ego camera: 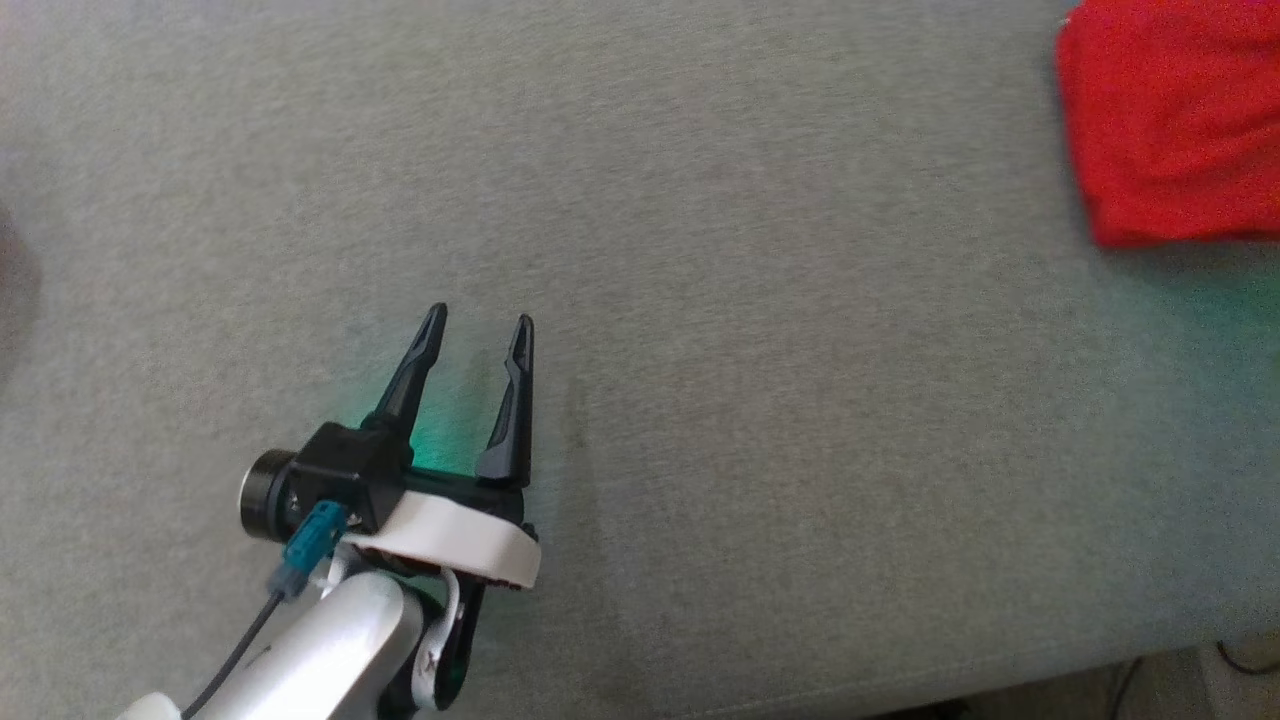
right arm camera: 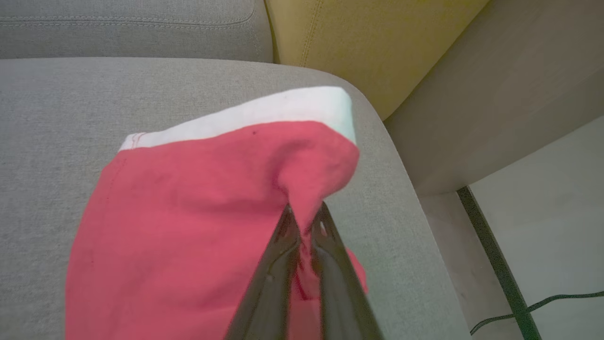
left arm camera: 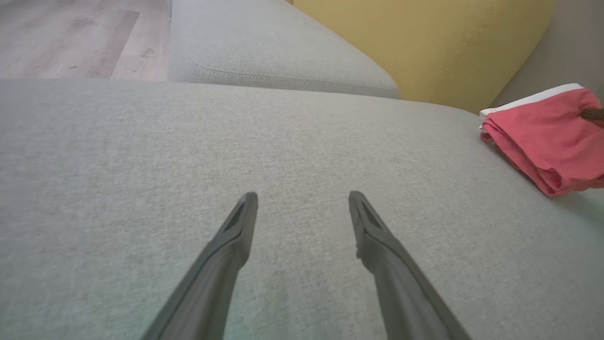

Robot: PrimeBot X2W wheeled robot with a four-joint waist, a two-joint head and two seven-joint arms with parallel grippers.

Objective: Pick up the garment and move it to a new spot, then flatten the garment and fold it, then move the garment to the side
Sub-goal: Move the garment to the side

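The garment is red with a white band, folded, lying at the far right of the grey sofa cushion. In the left wrist view the garment sits at the right edge, its folded layers stacked. My right gripper is shut on a pinch of the garment, which rises into a small peak at the fingertips. My left gripper hovers open over bare cushion at the lower left, well apart from the garment; its fingers hold nothing.
A yellow cushion stands behind the seat. The sofa's right arm drops to a pale floor with a dark cable. Wooden floor lies beyond the far cushion. Wide bare seat stretches between the grippers.
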